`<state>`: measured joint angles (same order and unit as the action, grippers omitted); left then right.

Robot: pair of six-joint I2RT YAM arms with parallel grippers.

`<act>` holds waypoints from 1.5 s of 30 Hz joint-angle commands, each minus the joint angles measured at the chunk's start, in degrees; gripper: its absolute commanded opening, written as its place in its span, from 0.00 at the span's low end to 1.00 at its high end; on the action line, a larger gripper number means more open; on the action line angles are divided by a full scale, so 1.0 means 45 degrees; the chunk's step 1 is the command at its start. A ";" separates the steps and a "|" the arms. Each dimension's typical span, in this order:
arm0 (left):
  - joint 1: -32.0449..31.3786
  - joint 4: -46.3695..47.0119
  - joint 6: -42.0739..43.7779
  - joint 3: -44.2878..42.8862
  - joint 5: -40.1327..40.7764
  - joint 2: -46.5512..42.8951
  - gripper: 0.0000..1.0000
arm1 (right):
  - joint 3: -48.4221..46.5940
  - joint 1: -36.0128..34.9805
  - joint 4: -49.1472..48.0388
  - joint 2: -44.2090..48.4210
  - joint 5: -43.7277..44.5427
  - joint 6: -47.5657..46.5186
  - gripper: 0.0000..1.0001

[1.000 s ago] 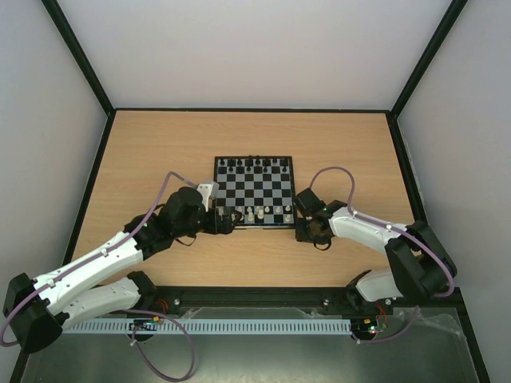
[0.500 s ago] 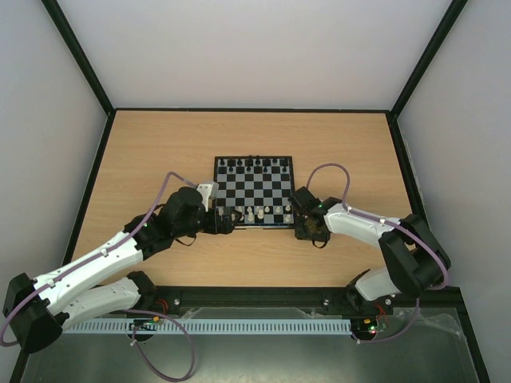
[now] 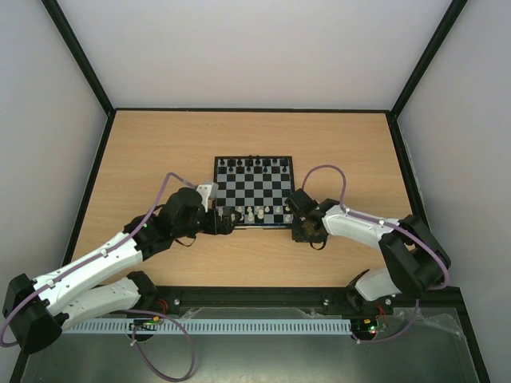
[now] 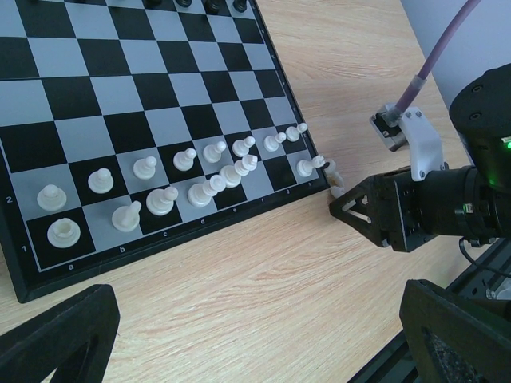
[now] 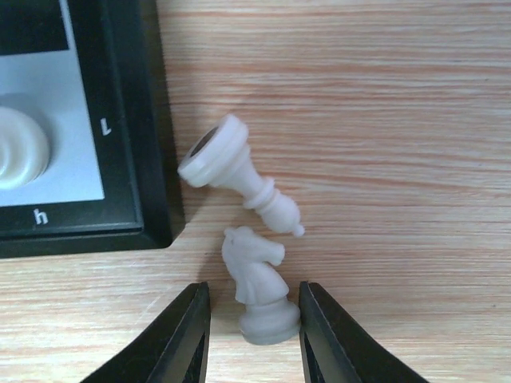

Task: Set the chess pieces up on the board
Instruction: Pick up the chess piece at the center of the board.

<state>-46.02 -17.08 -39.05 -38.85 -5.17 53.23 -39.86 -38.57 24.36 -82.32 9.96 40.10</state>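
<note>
Just off the board's [image 5: 152, 120] near right corner, on the bare bench [image 5: 383, 96], a cream knight [image 5: 257, 279] lies on its side, and a cream bishop [image 5: 239, 179] lies tipped on its side just beside it, its base close to the board's black frame. These two are the only cream pieces seen off the board. The rest [image 4: 184, 158] already stand along the two nearest rows, a line of pawns in front of a back row that looks nearly filled.

The right fingers [image 5: 182, 339] stand one on each side of the knight's base. The one on the side away from the board looks to be at or almost at the base, while a sliver of bench shows on the board side, so they bracket the knight without pinching it yet. Over the last second the right arm has crept in toward that corner and its fingers have drawn closer together, which suggests the pickup of the knight is under way and one of the last empty back-row squares is next to be filled.

The left fingers [image 4: 60, 331] are spread wide and hold nothing. They hover low over the bench near the board's near left corner, unchanged.
</note>
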 commanded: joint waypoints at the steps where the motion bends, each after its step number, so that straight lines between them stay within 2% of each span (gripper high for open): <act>1: -0.0084 0.0219 -0.0073 0.0193 -0.0101 -0.0126 1.00 | 0.0273 -0.0196 0.0519 0.0369 -0.0159 0.0222 0.31; 5: -0.0103 0.0280 -0.0077 0.0199 -0.0121 0.0002 1.00 | 0.0379 -0.0205 0.0446 0.0323 -0.0092 0.0268 0.30; 8: -0.0109 0.0297 -0.0090 0.0230 -0.0111 0.0014 1.00 | 0.0415 -0.0208 0.0344 0.0179 -0.0054 0.0326 0.26; 15: -0.0116 0.0280 -0.0099 0.0278 -0.0082 -0.0011 0.99 | 0.0483 -0.0218 0.0039 -0.0135 0.0058 0.0473 0.25; 21: -0.0109 0.0280 -0.0079 0.0295 -0.0082 0.0004 0.99 | 0.0527 -0.0216 0.0005 -0.0234 0.0208 0.0613 0.18; 25: -0.0124 0.0280 -0.0041 0.0333 -0.0157 -0.0025 0.99 | 0.0589 -0.0219 0.0045 0.0053 0.0210 0.0650 0.13; 32: -0.0161 0.0350 0.0049 0.0340 -0.0328 -0.0114 0.99 | 0.0602 -0.0218 0.0329 0.1479 -0.0144 0.0608 0.09; 37: -0.0191 0.0493 0.0183 0.0327 -0.0722 0.0019 0.99 | 0.0349 -0.0265 0.0707 0.2772 -0.1370 0.0417 0.07; 45: -0.0179 0.0891 0.0419 -0.0105 -0.2243 -0.0179 1.00 | 0.0032 -0.0463 -0.0737 0.7018 -0.5565 -0.0759 0.07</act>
<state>-46.70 -15.59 -38.11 -38.20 -10.13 53.34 -37.85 -39.97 23.49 -58.65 -4.23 40.16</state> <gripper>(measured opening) 0.994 0.160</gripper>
